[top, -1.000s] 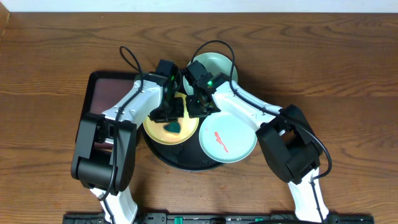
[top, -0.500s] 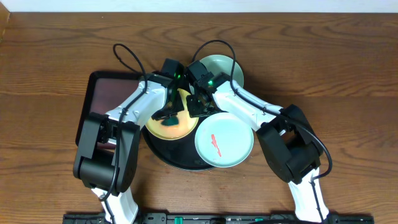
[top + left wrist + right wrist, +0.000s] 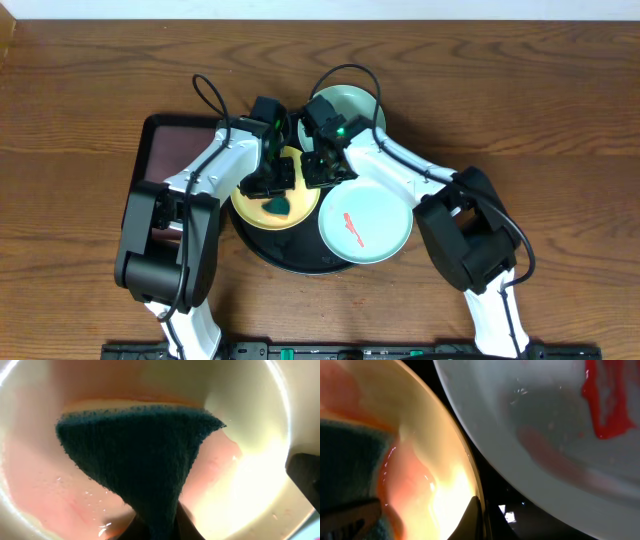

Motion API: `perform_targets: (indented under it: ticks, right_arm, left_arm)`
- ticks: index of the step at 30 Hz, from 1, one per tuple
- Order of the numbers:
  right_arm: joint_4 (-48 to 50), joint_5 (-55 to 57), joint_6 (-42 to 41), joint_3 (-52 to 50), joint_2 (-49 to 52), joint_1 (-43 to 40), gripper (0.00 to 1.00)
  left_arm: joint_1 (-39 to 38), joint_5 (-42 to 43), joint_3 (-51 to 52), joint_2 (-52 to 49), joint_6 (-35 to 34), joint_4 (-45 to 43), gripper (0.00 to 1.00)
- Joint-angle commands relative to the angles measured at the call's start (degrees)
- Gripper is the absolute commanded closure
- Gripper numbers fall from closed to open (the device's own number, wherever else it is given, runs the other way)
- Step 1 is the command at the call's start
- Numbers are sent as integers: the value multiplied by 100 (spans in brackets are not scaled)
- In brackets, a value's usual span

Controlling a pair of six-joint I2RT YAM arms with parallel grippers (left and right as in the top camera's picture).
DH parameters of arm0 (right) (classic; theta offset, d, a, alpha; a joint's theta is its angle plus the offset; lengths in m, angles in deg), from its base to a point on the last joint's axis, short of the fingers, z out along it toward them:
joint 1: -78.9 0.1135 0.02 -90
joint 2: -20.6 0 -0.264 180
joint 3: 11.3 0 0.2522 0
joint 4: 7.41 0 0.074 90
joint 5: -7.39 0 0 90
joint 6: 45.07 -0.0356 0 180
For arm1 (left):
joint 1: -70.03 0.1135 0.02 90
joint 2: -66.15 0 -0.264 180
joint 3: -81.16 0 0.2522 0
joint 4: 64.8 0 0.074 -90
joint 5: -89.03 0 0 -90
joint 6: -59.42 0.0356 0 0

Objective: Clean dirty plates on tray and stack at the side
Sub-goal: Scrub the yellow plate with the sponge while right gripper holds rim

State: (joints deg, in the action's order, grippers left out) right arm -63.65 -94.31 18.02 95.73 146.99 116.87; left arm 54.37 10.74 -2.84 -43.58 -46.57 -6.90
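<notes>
Cloth [image 3: 140,460] lies back on the near part of the yellow plate [image 3: 300,208], where it was a second ago. Half a second ago it was further up the plate, so the left tool [image 3: 156,529] is scrubbing to and fro. That tool is pinched narrow on the dark teal cloth. The right tool [image 3: 472,519] looks closed thin on the yellow plate's rim, steadying it on the black tray [image 3: 285,257].

The left wrist view shows a pink film [image 3: 60,505] around the cloth (thinned, not gone), so this plate probably needs more strokes. The mint plate [image 3: 385,215] beside it, also on the tray, shifted a little and came back, and keeps its red smear [image 3: 354,228]. The second mint plate [image 3: 350,103] lies at the tray's far side, partly hidden by the arms. Nothing is stacked on the desk [image 3: 560,100] yet.
</notes>
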Motion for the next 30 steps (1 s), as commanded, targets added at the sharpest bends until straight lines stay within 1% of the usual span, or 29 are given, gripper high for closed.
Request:
perform_targets:
  ticks: [1,3,6,9,10,12,14,16,18,21,23,26,27,28,29,30]
  right_arm:
    - [-52,-870,374,-184,140,-315,99]
    - [79,-1196,481,-363,140,-457,99]
    - [409,-1753,603,-695,140,-629,99]
    - [509,-1840,599,-758,140,-693,99]
    - [527,-1840,599,-758,140,-693,99]
    - [546,-1834,599,-756,140,-682,99]
    - [544,-1812,601,-756,140,-678,99]
    - [544,-1812,601,-758,140,-678,99]
    - [546,-1812,601,-756,140,-678,99]
    - [546,-1812,601,-756,140,-678,99]
    - [544,-1812,601,-756,140,-675,99]
    - [544,-1808,601,-758,140,-675,99]
    - [544,-1803,601,-756,140,-675,99]
    - [542,-1768,599,-756,140,-675,99]
    - [544,-1768,599,-758,140,-675,99]
    - [540,-1766,599,-756,140,-675,99]
  left_arm:
    - [90,348,92,-173,-101,52,93]
    - [162,-57,103,-173,-435,81,93]
    - [184,-933,131,-173,-1115,190,93]
    - [118,-918,133,-173,-1222,212,93]
    - [72,-807,133,-173,-1204,214,93]
    - [-17,-256,133,-173,-844,190,93]
    - [-107,767,133,-173,-175,157,93]
    - [-160,1541,133,-173,293,142,93]
    - [-173,1593,133,-173,302,90,93]
    - [-120,1556,133,-173,243,-238,93]
    - [-59,1250,131,-173,15,-568,93]
    - [44,166,129,-173,-505,-951,93]
    - [70,-229,120,-173,-667,-1003,93]
    - [109,-887,96,-173,-968,-992,93]
    - [127,-1504,81,-164,-1222,-903,93]
    - [129,-1932,66,-144,-1456,-754,93]
